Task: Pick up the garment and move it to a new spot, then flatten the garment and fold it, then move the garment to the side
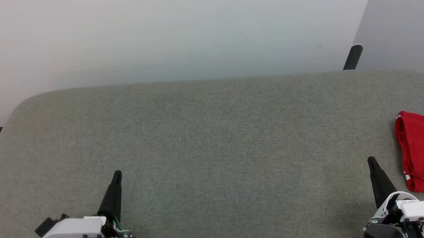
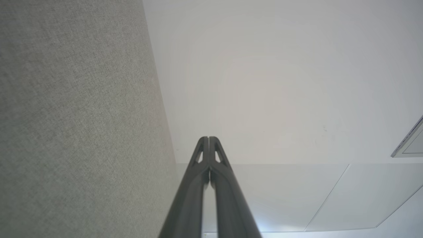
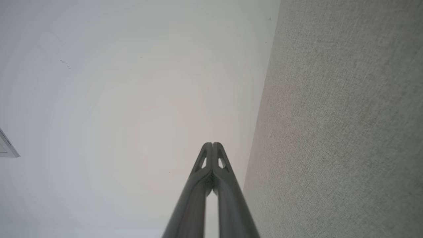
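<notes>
Garment [image 1: 419,150] is at the right edge of the grey fabric surface [image 1: 212,140], about midway between its near and far edges: red folded stack, layered folds on its left side, small white bits at its far-left and near-left corners, right part cut by the frame. No chest number visible from here. Left gripper [image 1: 117,175] low over the near-left part of the surface, fingers pointing to the far edge; left wrist view shows left gripper [image 2: 209,138] with tips pressed together, nothing between them. Right gripper [image 1: 371,161] over the near-right part, just beside the garment's near-left corner but apart from it; right wrist view shows right gripper [image 3: 212,144] also with tips together, holding nothing. Pale wall [image 1: 159,36] past the far edge, dark post [image 1: 352,57] and a tilted pale panel [image 1: 399,28] beyond the far-right corner
</notes>
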